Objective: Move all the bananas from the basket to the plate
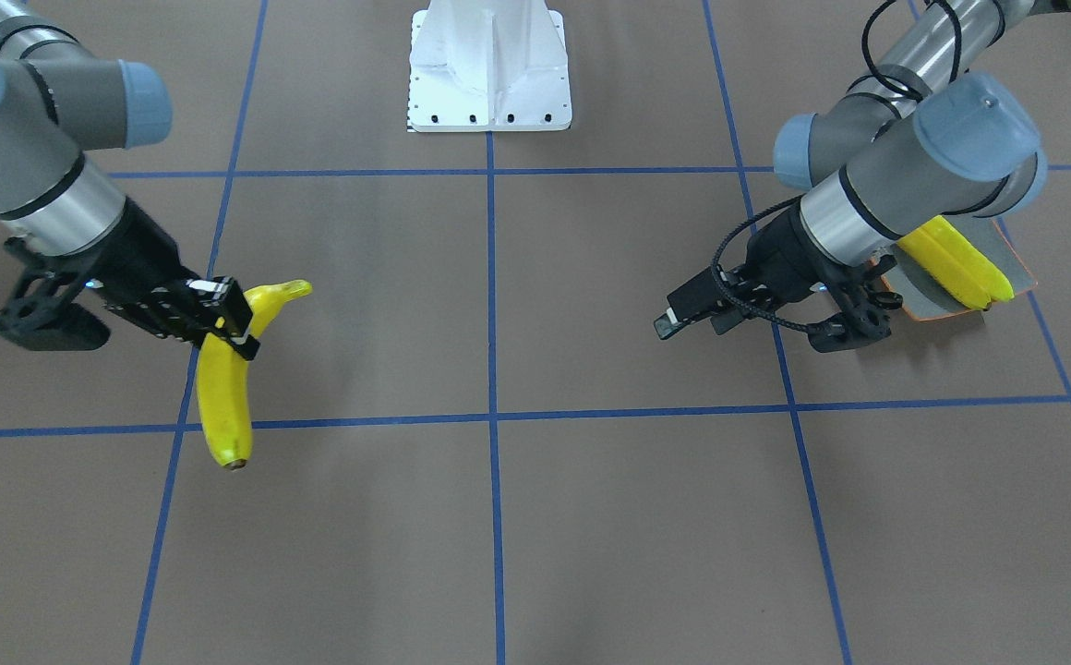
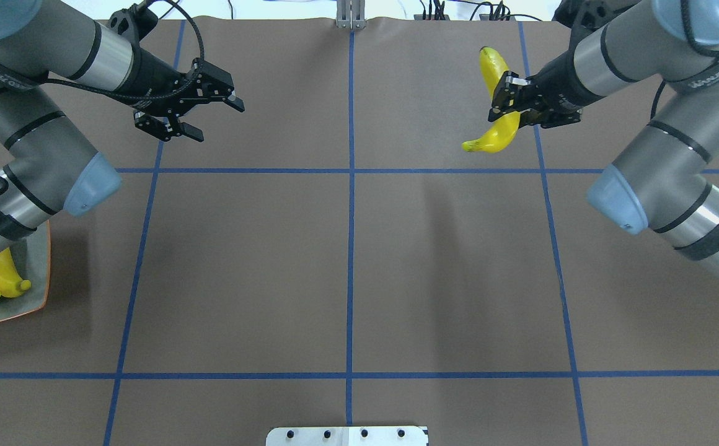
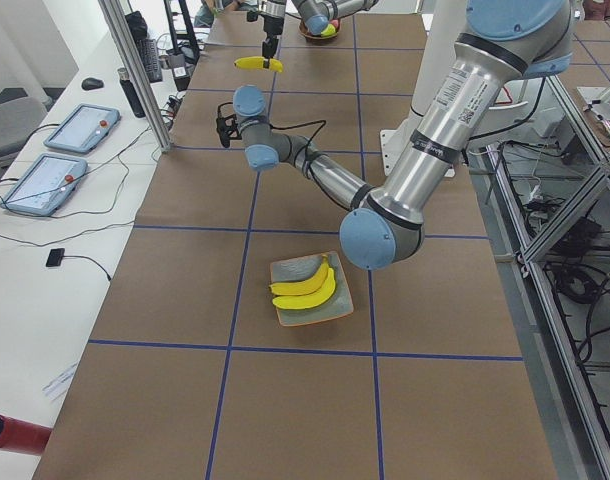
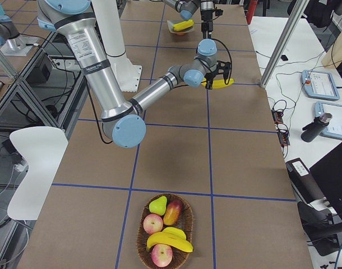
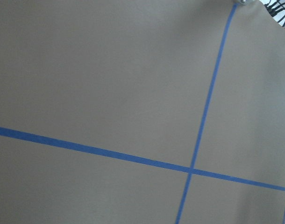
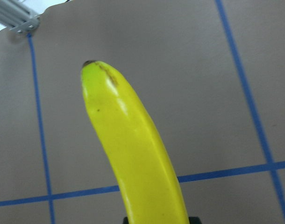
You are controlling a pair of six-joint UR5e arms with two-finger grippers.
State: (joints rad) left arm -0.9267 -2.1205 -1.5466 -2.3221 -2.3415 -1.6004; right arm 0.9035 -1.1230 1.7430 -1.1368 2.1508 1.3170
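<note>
Right gripper (image 2: pixel 503 102) clenches banana (image 2: pixel 503 131) well apart from plate (image 2: pixel 28 303); the smooth peel may slip in carrying. Left gripper (image 2: pixel 220 122) stands released.

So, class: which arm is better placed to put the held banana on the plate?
Left, probably: the plate sits on its side, and the left gripper is open, empty, facing the right gripper that holds the banana.
</note>
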